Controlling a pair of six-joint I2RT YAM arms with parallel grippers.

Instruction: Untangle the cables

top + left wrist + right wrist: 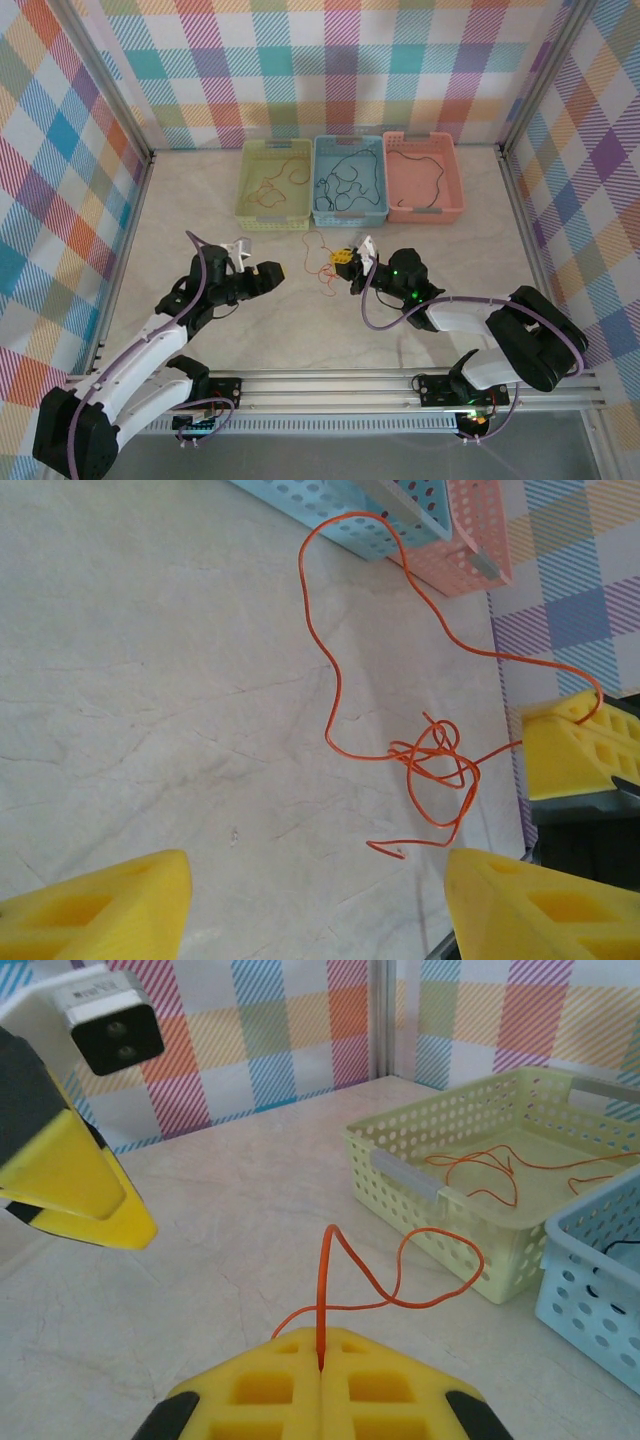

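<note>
— What's the left arm [150, 345] doing?
— Stretched forward, elbow bent, left gripper [268, 272] turned inward, its jaws standing apart.
— And the right arm [500, 330]?
— Folded low, reaching leftward. The right gripper [347, 263] faces the other one, jaws pressed together on an orange cable [322, 1290].

A robot test bench in a lab is indicated; a pale marbled table [300, 340] is fenced by metal posts [100, 75] hung with bright checked cloth [340, 70]; a left arm [150, 350] and a right arm [500, 330] are bolted to a slotted rail [330, 385]; three plastic baskets [350, 217] are lined up behind.
</note>
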